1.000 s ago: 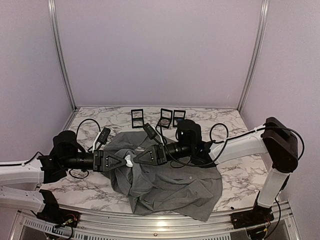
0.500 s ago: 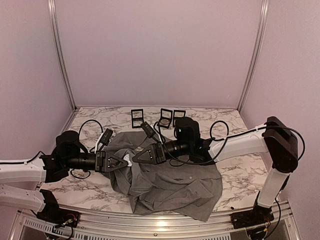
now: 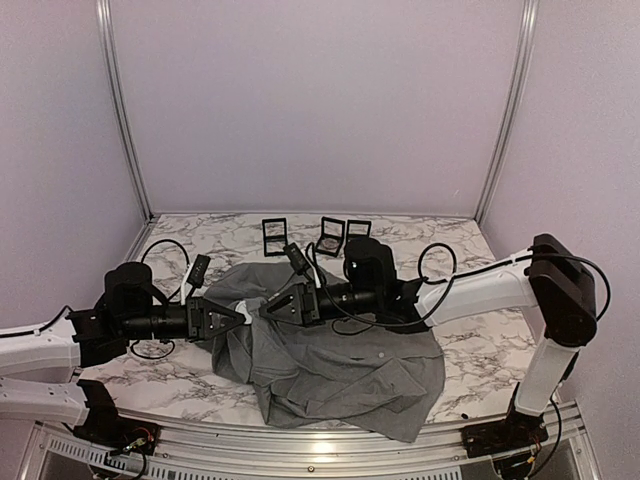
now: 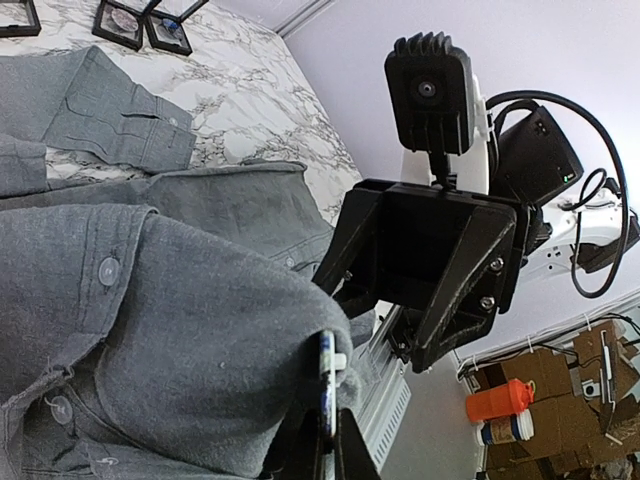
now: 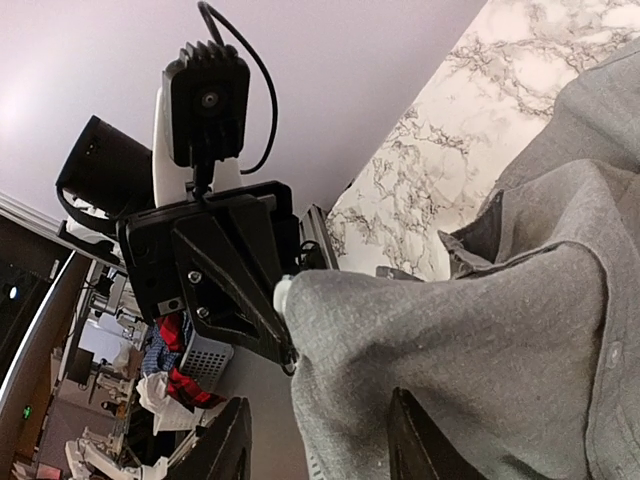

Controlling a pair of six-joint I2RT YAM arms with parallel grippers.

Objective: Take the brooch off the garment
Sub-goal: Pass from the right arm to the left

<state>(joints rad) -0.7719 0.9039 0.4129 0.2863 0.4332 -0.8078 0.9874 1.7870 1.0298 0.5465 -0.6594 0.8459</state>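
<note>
My left claw (image 3: 242, 318) is clamped tight on a raised fold of the grey shirt (image 3: 345, 372). A thin blue-and-white piece (image 4: 327, 383), seemingly the brooch, is pinched at its fingertips. My right claw (image 3: 263, 311) faces it, just beside, jaws standing apart. The rest of the shirt lies crumpled on the marble desk (image 3: 485, 352).

The top view looks down from high at the near edge over the whole surface (image 3: 480, 345). The 2 wrist views face each other closely across the shirt (image 4: 150, 330).
</note>
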